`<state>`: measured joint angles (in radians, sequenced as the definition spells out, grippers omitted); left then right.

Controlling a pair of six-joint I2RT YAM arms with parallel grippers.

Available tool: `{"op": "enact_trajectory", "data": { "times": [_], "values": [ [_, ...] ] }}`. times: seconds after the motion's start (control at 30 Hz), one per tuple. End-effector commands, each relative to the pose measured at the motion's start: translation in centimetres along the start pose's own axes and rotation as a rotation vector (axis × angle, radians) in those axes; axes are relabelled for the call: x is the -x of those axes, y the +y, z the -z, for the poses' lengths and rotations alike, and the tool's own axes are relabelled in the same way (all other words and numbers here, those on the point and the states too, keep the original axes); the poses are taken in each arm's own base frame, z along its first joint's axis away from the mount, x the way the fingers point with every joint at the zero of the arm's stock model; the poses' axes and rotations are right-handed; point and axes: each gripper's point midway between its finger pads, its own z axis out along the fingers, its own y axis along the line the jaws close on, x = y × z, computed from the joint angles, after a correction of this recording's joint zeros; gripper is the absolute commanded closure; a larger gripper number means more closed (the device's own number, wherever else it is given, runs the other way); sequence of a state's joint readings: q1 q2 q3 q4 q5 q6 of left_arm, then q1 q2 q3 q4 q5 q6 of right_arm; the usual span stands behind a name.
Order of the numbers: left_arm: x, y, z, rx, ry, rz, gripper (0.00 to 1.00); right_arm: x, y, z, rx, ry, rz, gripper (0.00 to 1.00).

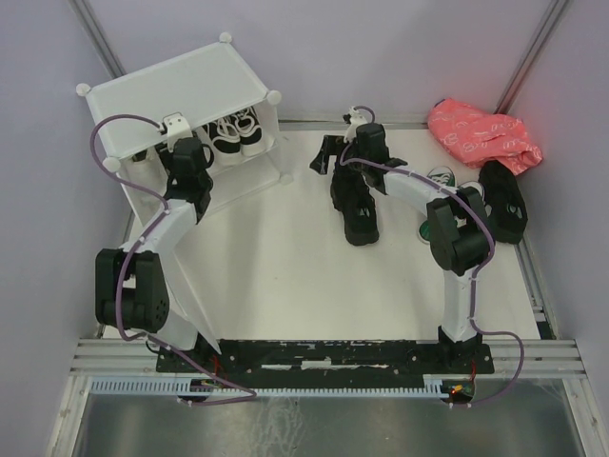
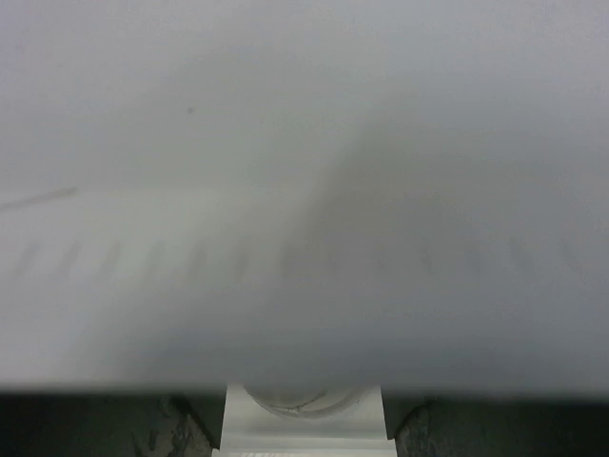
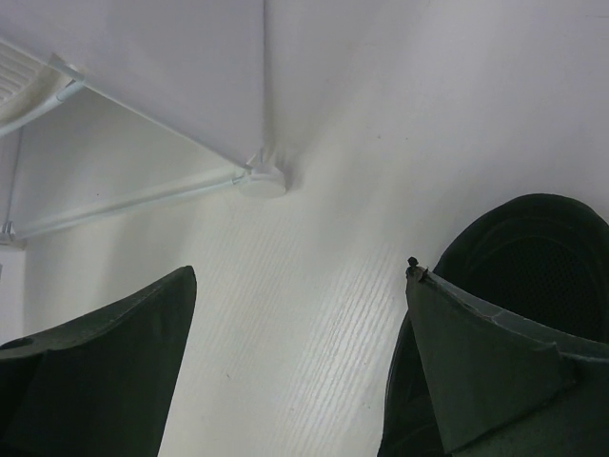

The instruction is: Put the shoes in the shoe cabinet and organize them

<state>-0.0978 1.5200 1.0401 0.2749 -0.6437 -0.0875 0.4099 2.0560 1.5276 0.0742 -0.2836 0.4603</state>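
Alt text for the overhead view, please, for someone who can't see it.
Seen from above, the left hand sits at the front edge of the white shoe cabinet, with black-and-white sneakers inside. The right hand hovers beside one black shoe mid-table. A pink bag, green sneakers and a second black shoe lie far right.

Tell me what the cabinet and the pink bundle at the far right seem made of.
The cabinet looks like matte white plastic panels, clipped together by round corner knobs. The pink bundle looks like thin, crinkled plastic film with white print, slightly glossy; it could be light fabric.
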Motion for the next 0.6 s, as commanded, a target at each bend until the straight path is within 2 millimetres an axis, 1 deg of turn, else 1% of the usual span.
{"op": "enact_trajectory", "data": {
  "times": [0.0,0.03,0.07,0.1,0.17,0.33,0.47,0.57],
  "values": [
    [-0.9,-1.1,-2.3,-0.089,0.036,-0.059,0.66,3.8,2.1,1.6,0.063,-0.102,0.022,0.01],
    [-1.0,-0.9,-2.2,-0.081,0.040,-0.055,0.82,3.7,2.1,1.6,0.062,-0.102,0.021,0.01],
    [-1.1,-0.7,-2.1,-0.070,0.042,-0.052,0.94,3.7,2.0,1.6,0.062,-0.102,0.021,0.01],
    [-1.1,-0.4,-2.0,-0.058,0.042,-0.050,0.97,3.7,2.0,1.6,0.062,-0.104,0.020,0.01],
    [-0.7,0.3,-1.7,-0.031,0.032,-0.038,0.97,3.5,1.9,1.6,0.063,-0.100,0.017,0.01],
    [1.3,3.9,-0.6,0.157,-0.033,0.048,0.97,3.2,1.8,1.6,0.068,-0.102,0.012,0.01],
    [3.9,7.1,1.5,0.278,-0.150,0.141,0.97,2.9,1.4,1.6,0.063,-0.094,0.011,0.01],
    [5.3,9.1,2.7,0.355,-0.205,0.156,0.97,2.7,1.3,1.5,0.062,-0.092,0.009,0.01]
  ]
}}
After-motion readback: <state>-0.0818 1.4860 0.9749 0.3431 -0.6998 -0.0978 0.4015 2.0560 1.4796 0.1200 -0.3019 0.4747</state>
